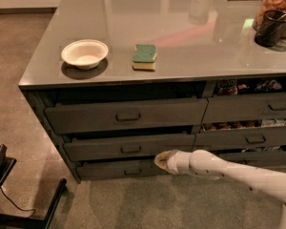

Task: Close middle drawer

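The middle drawer is a wide, low, dark grey front with a small rectangular pull handle at its centre. It stands slightly out from the cabinet, with a dark gap above it. My gripper is at the end of my white arm, which reaches in from the lower right. It sits just below the middle drawer's lower right edge, against the bottom drawer.
The taller top drawer also stands out. Narrower drawers with snack packets are on the right. A white bowl, a sponge and a dark cup sit on the counter. A black stand is at lower left.
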